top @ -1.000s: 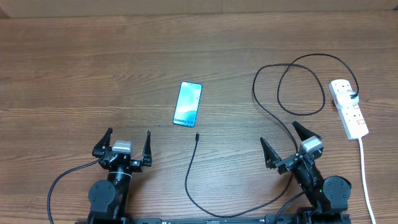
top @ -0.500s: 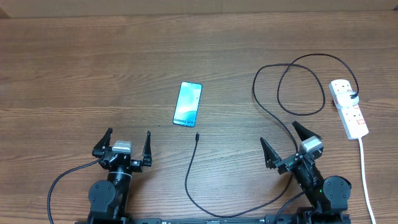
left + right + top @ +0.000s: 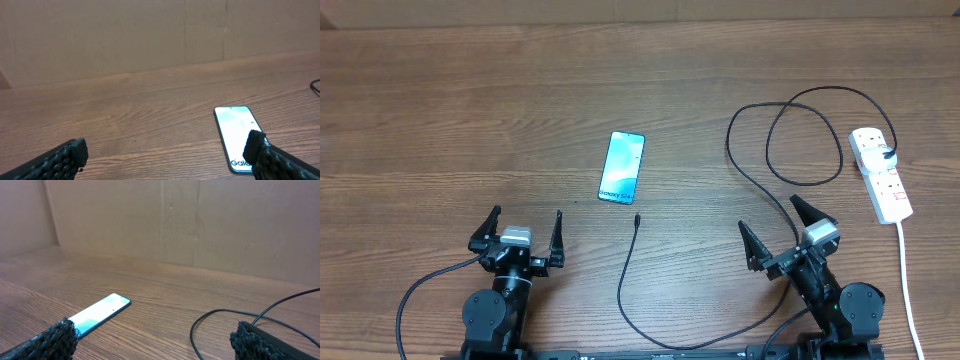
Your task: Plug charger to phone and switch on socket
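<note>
The phone [image 3: 623,167] lies flat mid-table, teal screen up; it also shows in the left wrist view [image 3: 234,135] and right wrist view [image 3: 100,312]. The charger, a thin black cable [image 3: 623,285], loops from the socket [image 3: 881,173] at far right; its connector tip [image 3: 637,217] rests just below the phone. Part of the cable [image 3: 220,313] crosses the right wrist view. My left gripper [image 3: 525,222] stands open near the front left, well short of the phone. My right gripper [image 3: 772,220] is open at front right, over the cable, holding nothing.
A white cord [image 3: 908,280] runs from the socket down to the table's front edge. A brown cardboard wall [image 3: 160,35] backs the wooden table [image 3: 470,110]. Thin black arm leads [image 3: 420,290] trail near the left arm's base.
</note>
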{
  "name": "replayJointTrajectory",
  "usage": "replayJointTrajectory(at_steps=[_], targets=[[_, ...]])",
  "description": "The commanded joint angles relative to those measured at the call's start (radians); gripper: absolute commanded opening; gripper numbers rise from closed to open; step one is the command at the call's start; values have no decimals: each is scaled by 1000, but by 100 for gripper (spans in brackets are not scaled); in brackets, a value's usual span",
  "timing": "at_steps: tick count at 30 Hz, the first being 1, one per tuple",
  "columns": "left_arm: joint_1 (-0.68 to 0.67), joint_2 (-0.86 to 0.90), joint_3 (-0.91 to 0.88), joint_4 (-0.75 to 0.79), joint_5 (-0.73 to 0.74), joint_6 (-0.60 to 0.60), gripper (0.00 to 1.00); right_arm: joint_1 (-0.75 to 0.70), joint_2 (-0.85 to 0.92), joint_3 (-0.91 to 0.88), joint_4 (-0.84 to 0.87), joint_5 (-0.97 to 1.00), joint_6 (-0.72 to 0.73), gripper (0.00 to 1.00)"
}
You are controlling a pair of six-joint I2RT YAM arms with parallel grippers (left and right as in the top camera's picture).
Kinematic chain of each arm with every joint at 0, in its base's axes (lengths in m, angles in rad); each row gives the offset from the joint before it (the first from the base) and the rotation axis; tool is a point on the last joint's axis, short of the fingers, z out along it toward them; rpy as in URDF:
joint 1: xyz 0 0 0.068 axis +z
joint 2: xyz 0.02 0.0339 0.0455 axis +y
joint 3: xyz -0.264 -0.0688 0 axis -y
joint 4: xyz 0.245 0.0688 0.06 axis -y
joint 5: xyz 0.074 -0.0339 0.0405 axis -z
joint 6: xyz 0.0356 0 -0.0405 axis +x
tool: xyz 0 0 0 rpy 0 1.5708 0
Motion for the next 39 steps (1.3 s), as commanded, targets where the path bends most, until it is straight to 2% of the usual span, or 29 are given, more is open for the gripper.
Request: replayJointTrajectory(at_steps=[1,34,36,39], targets=[[6,-5,-3,1,8,-3,100,5,-12,-10,1,-1,5,100],[6,-5,-3,24,11,-8,100,5,-12,-10,1,-1,5,100],[6,-5,-2,53,29,-27,100,5,-12,-10,1,-1,5,100],[6,-5,31,72,140,-52,100,5,-12,-10,2,-1,5,100]])
